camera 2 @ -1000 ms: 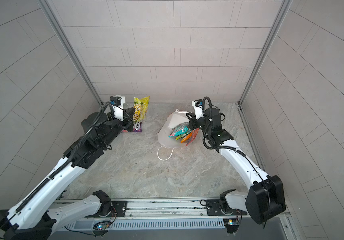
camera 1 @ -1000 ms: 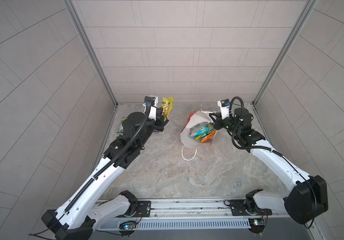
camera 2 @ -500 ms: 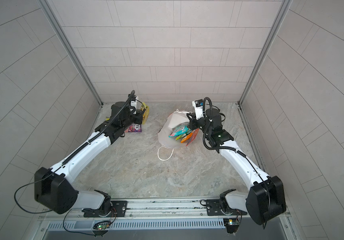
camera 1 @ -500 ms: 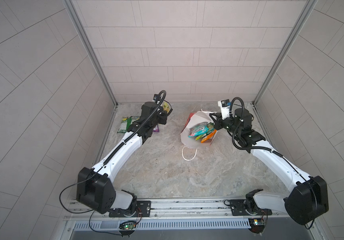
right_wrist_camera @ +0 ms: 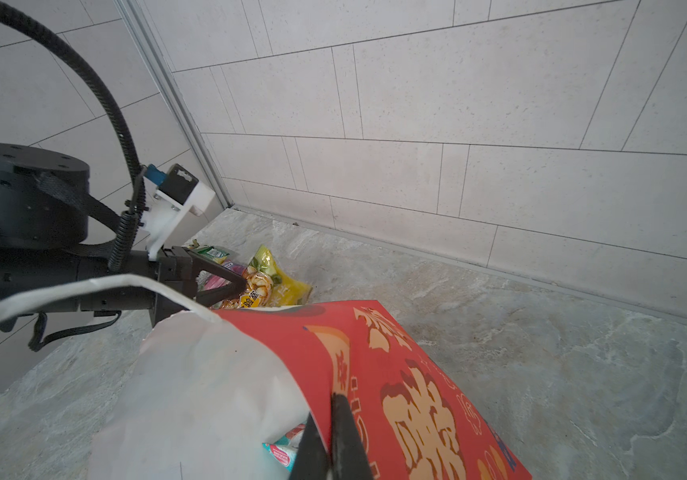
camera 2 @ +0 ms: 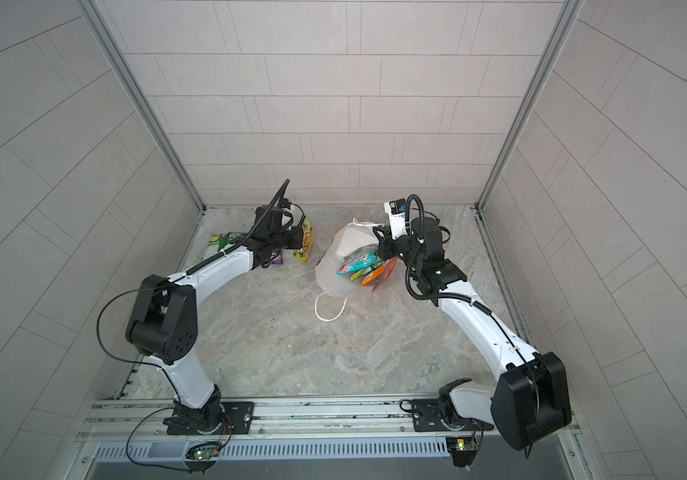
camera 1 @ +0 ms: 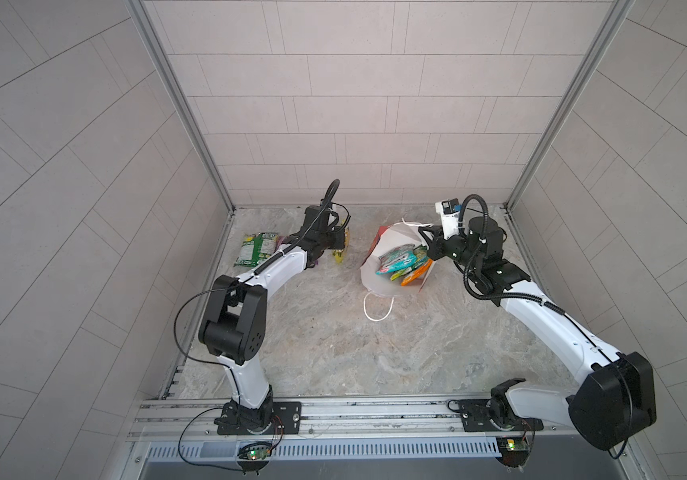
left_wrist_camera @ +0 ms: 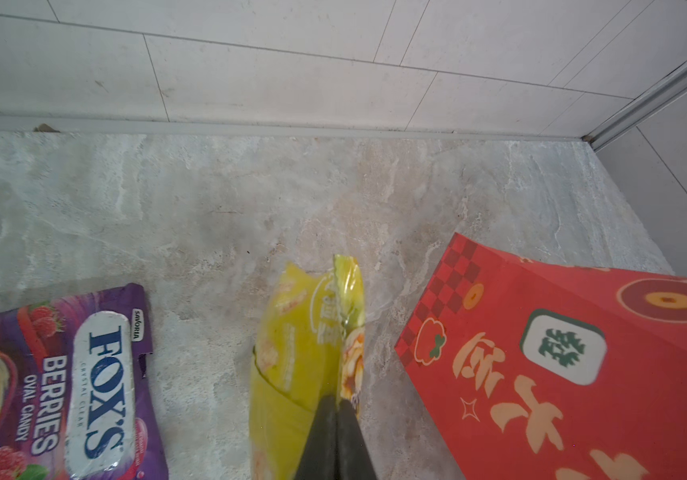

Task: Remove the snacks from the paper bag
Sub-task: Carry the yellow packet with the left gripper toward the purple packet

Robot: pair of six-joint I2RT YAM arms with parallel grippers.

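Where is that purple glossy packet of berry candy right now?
In a top view the purple glossy packet lies on the marbled table, far left, partly under the left arm, between the green packet and the yellow packet.

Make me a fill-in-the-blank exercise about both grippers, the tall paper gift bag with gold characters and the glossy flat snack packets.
The left gripper is shut on the glossy ____ snack packet.
The right gripper pinches the rim of the ____ paper gift bag.
The flat purple packet on the marbled table reads FOX'S ____ oval candy.
The teal packet and the orange packet lie ____ the bag.
Missing words: yellow, red, Berries, inside.
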